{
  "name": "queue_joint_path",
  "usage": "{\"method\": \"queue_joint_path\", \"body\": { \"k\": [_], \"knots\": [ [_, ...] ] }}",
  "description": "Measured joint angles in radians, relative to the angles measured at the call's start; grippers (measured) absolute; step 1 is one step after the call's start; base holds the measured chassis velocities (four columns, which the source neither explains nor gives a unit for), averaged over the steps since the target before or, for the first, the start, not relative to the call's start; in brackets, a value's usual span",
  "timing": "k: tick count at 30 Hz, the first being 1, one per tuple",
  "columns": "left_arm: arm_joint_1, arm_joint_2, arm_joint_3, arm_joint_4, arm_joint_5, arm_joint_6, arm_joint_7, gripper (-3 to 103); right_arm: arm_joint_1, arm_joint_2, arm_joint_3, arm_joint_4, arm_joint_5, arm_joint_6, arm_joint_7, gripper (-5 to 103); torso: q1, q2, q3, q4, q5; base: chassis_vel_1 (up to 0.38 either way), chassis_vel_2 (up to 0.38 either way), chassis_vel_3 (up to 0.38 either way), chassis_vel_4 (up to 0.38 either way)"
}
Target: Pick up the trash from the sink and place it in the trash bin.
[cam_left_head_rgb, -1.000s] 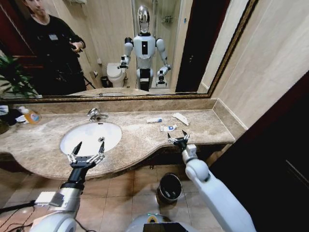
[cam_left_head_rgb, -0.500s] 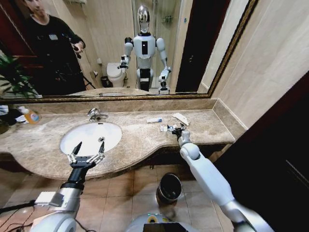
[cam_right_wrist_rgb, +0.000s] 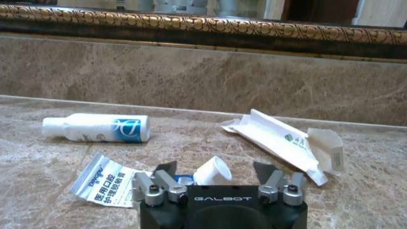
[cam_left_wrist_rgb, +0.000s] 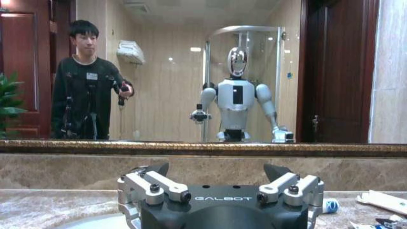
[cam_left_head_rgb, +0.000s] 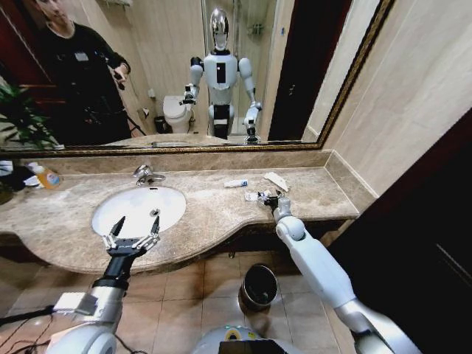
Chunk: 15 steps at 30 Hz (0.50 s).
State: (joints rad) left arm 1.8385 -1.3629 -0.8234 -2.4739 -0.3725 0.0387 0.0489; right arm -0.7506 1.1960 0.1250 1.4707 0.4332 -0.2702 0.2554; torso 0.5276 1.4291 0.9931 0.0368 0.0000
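Head view, right end effector [cam_left_head_rgb: 267,198] closer over tube [cam_left_head_rgb: 254,196], left idle.

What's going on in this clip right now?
A two-armed robot stands at a beige marble countertop with a white oval sink. Its right gripper is down on the counter with open jaws around a small white tube, beside a small white bottle and a flat white carton. The left gripper hovers open over the sink. The round black trash bin sits on the floor below.
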Motion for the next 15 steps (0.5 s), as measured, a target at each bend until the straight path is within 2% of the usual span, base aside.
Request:
{"method": "queue_joint_path", "body": {
  "k": [1,3,4,5,7,8,10,11,14,15],
  "knots": [
    [0.0,0.0,0.0,0.0,0.0,0.0,0.0,100,0.0,0.0,-0.001,0.001,0.001,0.0,0.0,73,0.0,0.0,0.0,0.0,0.0,0.0,0.0,0.0,0.0],
    [0.0,0.0,0.0,0.0,0.0,0.0,0.0,100,-0.003,-0.003,-0.002,0.008,0.003,0.0,0.0,73,0.0,0.0,0.0,0.0,-0.0001,0.0,0.0,0.0,0.0],
    [0.0,0.0,0.0,0.0,0.0,0.0,0.0,100,-0.005,-0.005,-0.003,0.011,0.003,-0.001,0.0,62,0.0,0.0,0.0,0.0,0.0,0.0,0.0,0.0,0.0],
    [0.0,0.0,0.0,0.0,0.0,0.0,0.0,100,-0.005,-0.005,-0.003,0.011,0.003,-0.001,0.0,62,0.0,0.0,0.0,0.0,0.0,0.0,0.0,0.0,0.0],
    [0.0,0.0,0.0,0.0,0.0,0.0,0.0,100,-0.01,-0.009,-0.003,0.018,0.004,-0.002,0.0,51,0.0,0.0,0.0,0.0,0.0,0.0,0.0,0.0,0.0],
    [0.0,0.0,0.0,0.0,0.0,0.0,0.0,100,-0.01,-0.009,-0.003,0.018,0.004,-0.002,0.0,51,0.0,0.0,0.0,0.0,0.0,0.0,0.0,0.0,0.0],
    [0.0,0.0,0.0,0.0,0.0,0.0,0.0,100,-0.019,-0.015,-0.003,0.024,0.004,-0.003,0.0,41,0.0,0.0,0.0,0.0,0.0,0.0,0.0,0.0,0.0],
    [0.0,0.0,0.0,0.0,0.0,0.0,0.0,100,-0.019,-0.015,-0.003,0.024,0.004,-0.003,0.0,41,0.0,0.0,0.0,0.0,0.0,0.0,0.0,0.0,0.0],
    [0.0,0.0,0.0,0.0,0.0,0.0,0.0,100,-0.023,-0.016,-0.004,0.03,0.002,-0.003,0.0,26,0.0,0.0,0.0,-0.0001,-0.0002,0.0,0.0,0.0,0.0],
    [0.0,0.0,0.0,0.0,0.0,0.0,0.0,100,-0.023,-0.016,-0.004,0.03,0.002,-0.003,0.0,26,0.0,0.0,0.0,-0.0001,-0.0002,0.0,0.0,0.0,0.0]
  ]
}}
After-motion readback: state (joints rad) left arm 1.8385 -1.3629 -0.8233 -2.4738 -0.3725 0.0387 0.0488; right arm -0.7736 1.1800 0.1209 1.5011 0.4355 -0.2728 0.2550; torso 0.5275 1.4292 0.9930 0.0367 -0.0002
